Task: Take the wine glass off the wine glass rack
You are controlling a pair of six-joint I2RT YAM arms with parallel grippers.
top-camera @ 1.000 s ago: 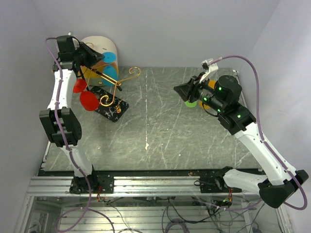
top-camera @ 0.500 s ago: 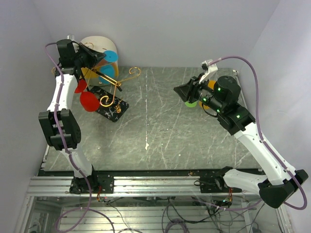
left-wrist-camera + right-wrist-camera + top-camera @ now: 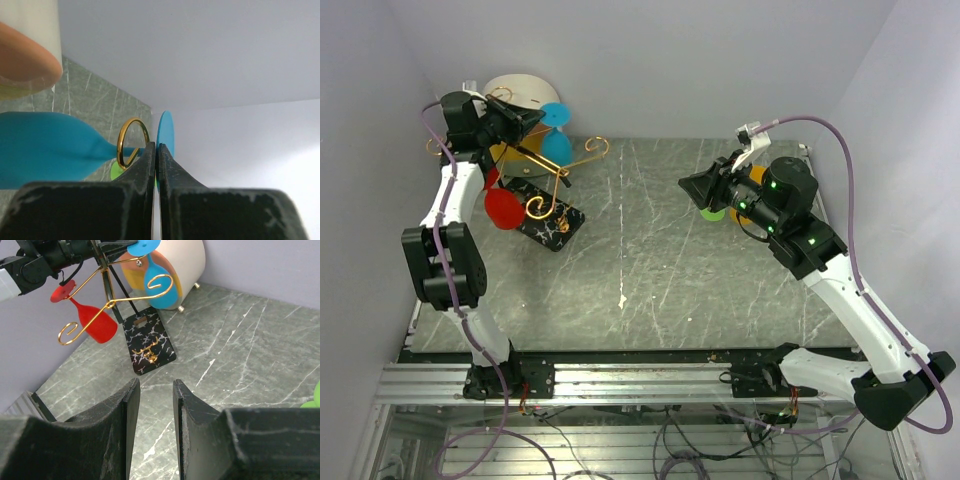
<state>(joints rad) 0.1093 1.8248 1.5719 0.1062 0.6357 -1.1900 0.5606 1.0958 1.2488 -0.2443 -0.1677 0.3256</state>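
Two wine glasses (image 3: 97, 326) (image 3: 160, 287), one rack (image 3: 150, 337)

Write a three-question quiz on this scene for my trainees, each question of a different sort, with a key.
1. True or false: the right fingers are shut on a glass.
2. Which glass do the left fingers grip by its foot? A red, B blue, C clear.
3. Fill in: the ___ glass hangs from the rack with no fingers on it.

Key
1. False: they are open and hold nothing.
2. B, the blue glass.
3. Red: the red glass.
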